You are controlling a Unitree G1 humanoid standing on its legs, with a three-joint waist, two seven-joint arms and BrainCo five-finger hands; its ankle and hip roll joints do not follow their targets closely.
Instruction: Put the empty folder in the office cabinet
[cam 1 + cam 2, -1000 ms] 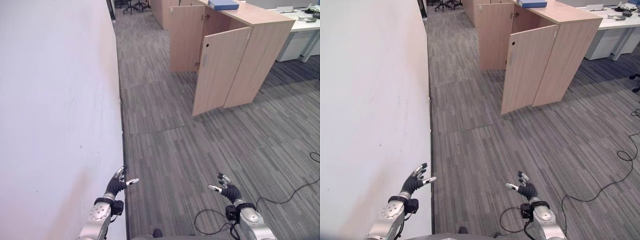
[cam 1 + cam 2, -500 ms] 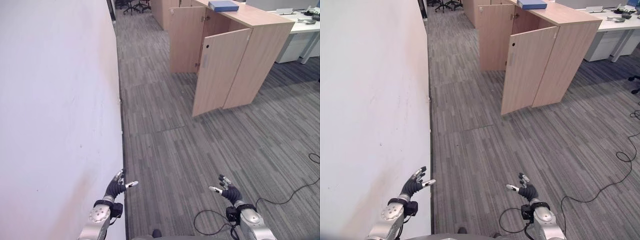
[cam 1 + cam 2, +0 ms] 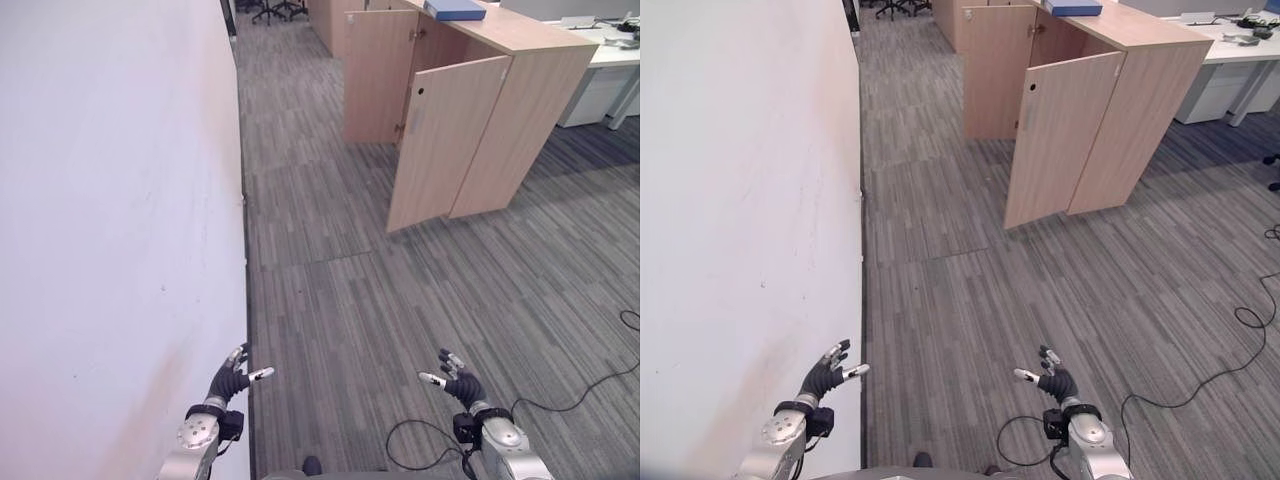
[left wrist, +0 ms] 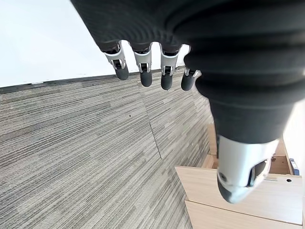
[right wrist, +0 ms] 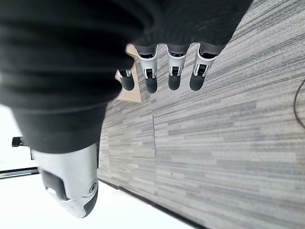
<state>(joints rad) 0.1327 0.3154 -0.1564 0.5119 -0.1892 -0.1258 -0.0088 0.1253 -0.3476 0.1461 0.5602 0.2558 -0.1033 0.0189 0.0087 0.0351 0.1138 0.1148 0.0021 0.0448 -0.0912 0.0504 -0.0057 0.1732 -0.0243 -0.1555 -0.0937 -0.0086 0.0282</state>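
Right now both hands are hanging open and holding nothing: the left hand [image 3: 232,379] by the white wall [image 3: 110,230], the right hand [image 3: 455,380] over the floor. Far ahead, the blue folder [image 3: 455,9] is lying on top of the cabinet [image 3: 500,90], whose doors are standing open, ready for it.

Bare carpet floor [image 3: 340,300] toward 12 o'clock | white wall [image 3: 110,230] flanking 9–11 | cabinet [image 3: 470,110], doors ajar, at 1 o'clock

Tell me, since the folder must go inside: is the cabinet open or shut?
Open. The cabinet has both doors swung outward, showing a gap into its interior.
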